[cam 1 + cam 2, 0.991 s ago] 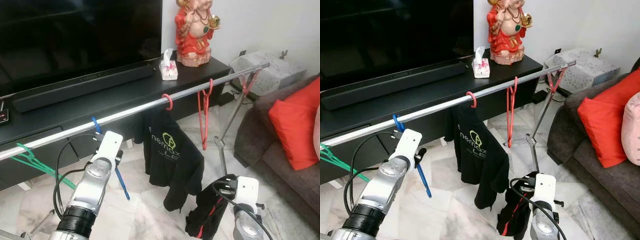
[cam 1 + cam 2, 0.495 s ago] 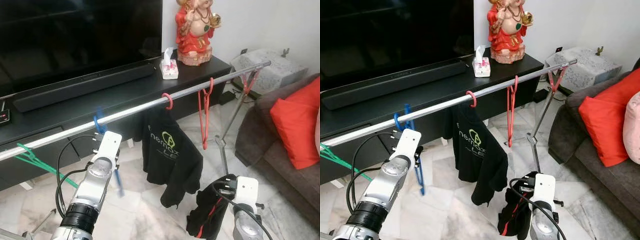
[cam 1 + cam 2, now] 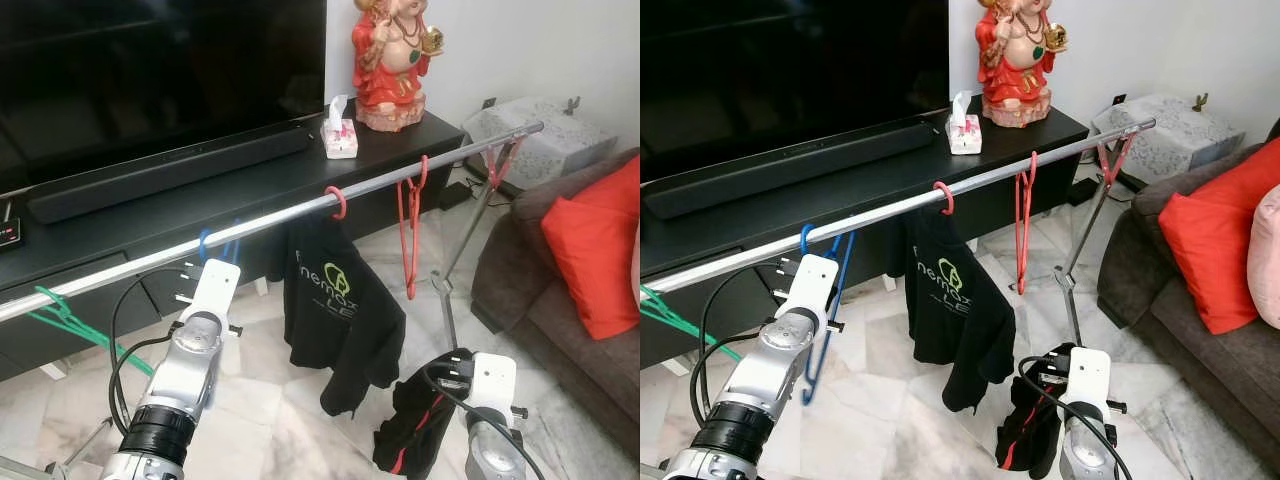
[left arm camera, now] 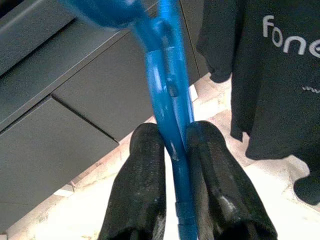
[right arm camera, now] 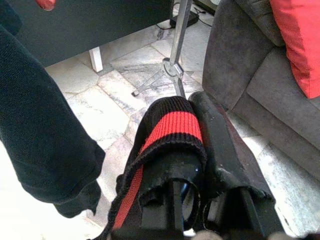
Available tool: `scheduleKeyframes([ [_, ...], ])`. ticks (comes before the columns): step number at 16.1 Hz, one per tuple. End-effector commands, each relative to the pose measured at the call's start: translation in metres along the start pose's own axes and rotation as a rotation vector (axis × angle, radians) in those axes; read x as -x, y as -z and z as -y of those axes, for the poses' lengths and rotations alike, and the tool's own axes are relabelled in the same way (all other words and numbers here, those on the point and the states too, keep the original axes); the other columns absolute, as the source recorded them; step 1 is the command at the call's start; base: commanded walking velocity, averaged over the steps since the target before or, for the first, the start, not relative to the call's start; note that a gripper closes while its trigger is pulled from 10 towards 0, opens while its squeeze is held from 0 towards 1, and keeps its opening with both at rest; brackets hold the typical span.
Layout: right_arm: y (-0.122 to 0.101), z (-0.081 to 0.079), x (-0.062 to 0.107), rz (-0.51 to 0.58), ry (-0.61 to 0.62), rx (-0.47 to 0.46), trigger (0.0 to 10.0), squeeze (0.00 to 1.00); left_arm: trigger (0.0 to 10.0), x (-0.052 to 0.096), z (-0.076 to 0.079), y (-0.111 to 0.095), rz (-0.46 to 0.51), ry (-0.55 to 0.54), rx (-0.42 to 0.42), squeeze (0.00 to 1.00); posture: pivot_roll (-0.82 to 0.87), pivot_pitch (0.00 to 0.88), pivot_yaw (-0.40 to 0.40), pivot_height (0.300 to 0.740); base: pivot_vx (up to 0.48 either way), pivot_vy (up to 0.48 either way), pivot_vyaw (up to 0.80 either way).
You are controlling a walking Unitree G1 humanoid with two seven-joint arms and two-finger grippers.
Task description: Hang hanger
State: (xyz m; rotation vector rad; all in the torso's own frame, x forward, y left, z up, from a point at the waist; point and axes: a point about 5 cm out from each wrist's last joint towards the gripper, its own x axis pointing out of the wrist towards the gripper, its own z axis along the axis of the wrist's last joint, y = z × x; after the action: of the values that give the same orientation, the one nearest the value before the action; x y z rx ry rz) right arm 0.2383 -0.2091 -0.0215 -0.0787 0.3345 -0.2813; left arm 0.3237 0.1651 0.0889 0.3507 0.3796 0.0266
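A blue hanger [image 3: 825,300] has its hook [image 3: 804,237] curled over the silver rail [image 3: 270,218]. My left gripper [image 4: 172,137] is shut on the hanger's blue bar, just below the rail and in front of the TV stand drawers. My right gripper [image 5: 192,110] is low near the floor, shut on a black garment with a red stripe [image 5: 170,125], which drapes over one of its fingers and hides that tip. On the same rail hang a black T-shirt [image 3: 340,300] on a red hanger, an empty red hanger [image 3: 408,220] and a green hanger [image 3: 60,315].
Behind the rail a dark TV stand [image 3: 120,235] carries a TV, a soundbar [image 3: 170,170], a tissue box [image 3: 338,140] and a red statue [image 3: 390,60]. The rack's leg [image 3: 445,290] stands at the right. A grey sofa with a red cushion [image 3: 590,240] is beside it.
The left gripper has hardly moved, and the blue hanger has turned, its lower part swinging left, closer to the arm. The right arm has held still.
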Motion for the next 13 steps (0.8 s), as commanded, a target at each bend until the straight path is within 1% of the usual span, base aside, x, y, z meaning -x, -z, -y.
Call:
scheduleKeyframes([
  [1,-0.004,-0.002,-0.002,0.015,-0.003,-0.006,10.0,0.00,0.0,0.000,0.000,0.002,0.001,-0.003,0.007,0.00,-0.06,0.000,-0.002,0.740,0.000,0.000,0.00],
  [5,-0.003,-0.003,-0.001,0.012,-0.008,-0.006,10.0,0.00,0.0,0.005,-0.003,0.001,0.037,-0.036,0.040,0.00,-0.06,0.000,-0.004,0.740,0.000,0.000,0.00],
  [7,-0.003,-0.003,-0.002,0.010,-0.009,-0.003,10.0,0.00,0.0,0.008,-0.006,-0.002,0.076,-0.067,0.079,0.00,-0.06,0.000,-0.006,0.740,0.000,0.000,0.00],
  [13,-0.002,-0.002,-0.001,0.016,-0.008,0.001,10.0,0.00,0.0,0.017,-0.010,-0.004,0.130,-0.097,0.108,0.00,-0.06,0.000,-0.008,0.740,0.000,0.000,0.00],
])
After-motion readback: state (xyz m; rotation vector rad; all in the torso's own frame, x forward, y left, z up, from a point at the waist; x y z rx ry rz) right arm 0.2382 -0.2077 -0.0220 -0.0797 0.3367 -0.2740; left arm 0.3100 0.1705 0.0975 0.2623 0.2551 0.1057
